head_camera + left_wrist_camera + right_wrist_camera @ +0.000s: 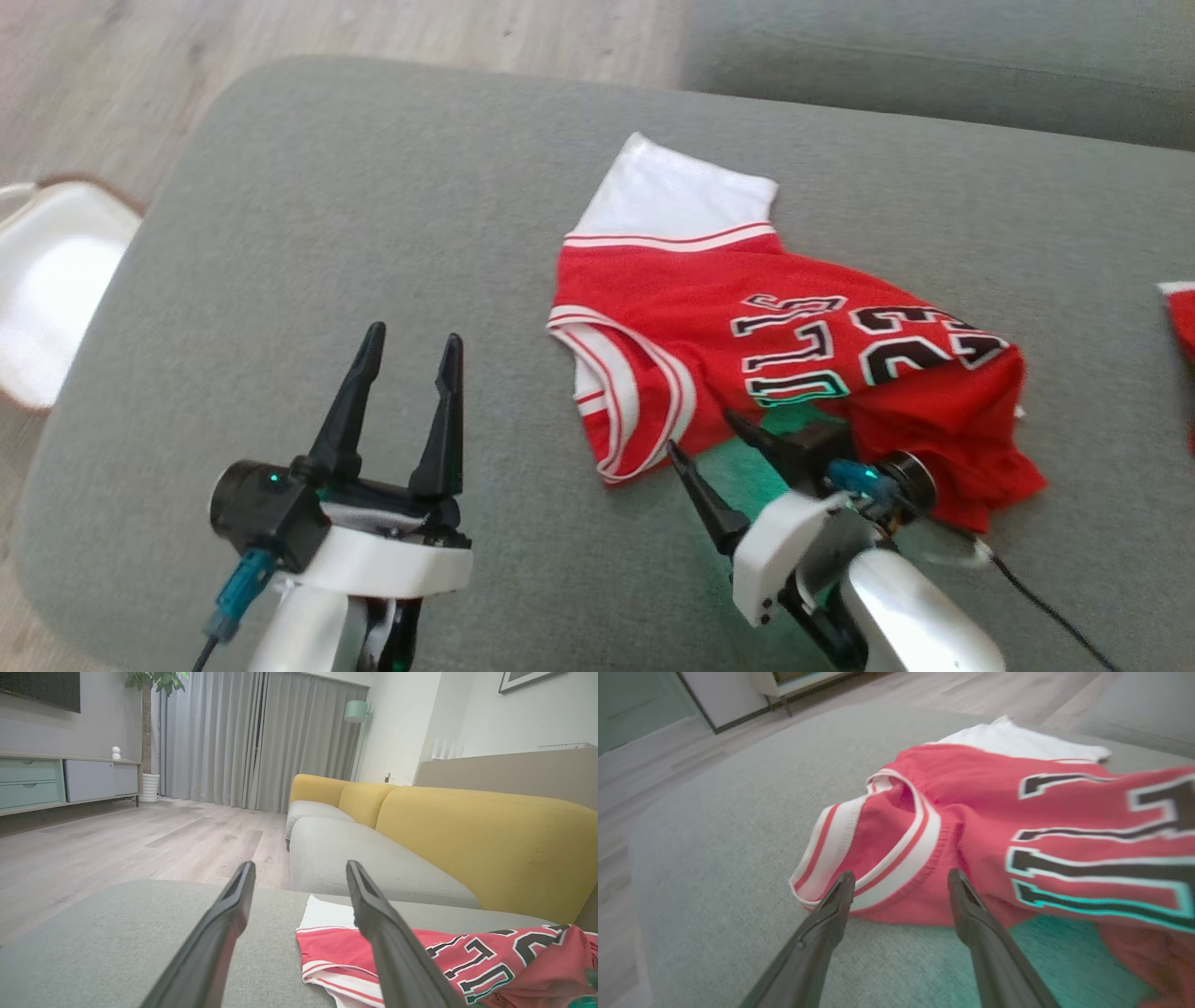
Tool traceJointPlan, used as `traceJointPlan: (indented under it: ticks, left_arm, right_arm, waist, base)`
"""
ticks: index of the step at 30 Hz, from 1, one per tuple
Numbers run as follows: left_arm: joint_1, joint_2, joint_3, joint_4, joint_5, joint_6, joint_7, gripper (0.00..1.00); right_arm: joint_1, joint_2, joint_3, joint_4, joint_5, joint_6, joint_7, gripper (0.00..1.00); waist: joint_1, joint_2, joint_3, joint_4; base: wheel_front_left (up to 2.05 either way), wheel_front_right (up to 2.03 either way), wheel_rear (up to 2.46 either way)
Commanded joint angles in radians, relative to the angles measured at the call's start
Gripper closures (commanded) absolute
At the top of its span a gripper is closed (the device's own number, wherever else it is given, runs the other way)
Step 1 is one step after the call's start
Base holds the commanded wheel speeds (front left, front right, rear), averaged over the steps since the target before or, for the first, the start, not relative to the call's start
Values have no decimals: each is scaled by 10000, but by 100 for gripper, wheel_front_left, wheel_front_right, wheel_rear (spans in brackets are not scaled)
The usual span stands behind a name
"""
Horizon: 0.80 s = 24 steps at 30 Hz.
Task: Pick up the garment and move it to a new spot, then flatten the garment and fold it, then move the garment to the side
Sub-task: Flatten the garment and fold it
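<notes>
The garment point(747, 327) is a red basketball jersey with white and red trim and black lettering, lying crumpled right of centre on a grey cushion point(327, 233). It also appears in the left wrist view point(467, 956) and the right wrist view point(994, 812). My right gripper point(700, 434) is open at the jersey's near edge, fingertips close to the striped armhole trim point(896, 858), gripping nothing. A fold of the red cloth lies beyond its wrist. My left gripper point(411, 345) stands open over bare cushion, well to the left of the jersey.
A white basket point(47, 280) sits beyond the cushion's left edge over wooden floor point(140, 56). Another grey cushion point(934, 65) lies at the back right. A second red item point(1181, 327) peeks in at the right edge. A yellow sofa back point(467, 830) rises behind.
</notes>
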Motion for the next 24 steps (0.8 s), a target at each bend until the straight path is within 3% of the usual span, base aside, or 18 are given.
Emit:
traceJointPlan:
  ticks: [1, 13, 14, 15, 24]
  left_arm:
    - [-447, -46, 401, -252, 120, -74, -51, 0]
    - [-584, -323, 415, -78, 152, -221, -51, 0]
    - [-594, -336, 419, -69, 148, -226, -51, 0]
    - [-601, -348, 413, -58, 148, -232, -51, 0]
    - [-685, -398, 355, 20, 183, -260, -51, 0]
  right_arm:
    - [-754, -123, 484, 17, 161, 67, 169, 0]
    - [-2349, -663, 1587, 2114, 788, 67, 814, 0]
    - [-2443, -668, 1615, 2259, 830, 67, 785, 84]
    - [-2539, -671, 1652, 2364, 855, 67, 705, 100]
    - [-4497, -522, 572, 2205, 627, 67, -988, 100]
  waist:
    - [0, 0, 170, 311]
    - [0, 0, 667, 1201]
    - [0, 0, 688, 1242]
    - [0, 0, 701, 1282]
    - [0, 0, 650, 1226]
  base:
    - [0, 0, 0]
    - [0, 0, 0]
    - [0, 0, 0]
    - [0, 0, 0]
    - [0, 0, 0]
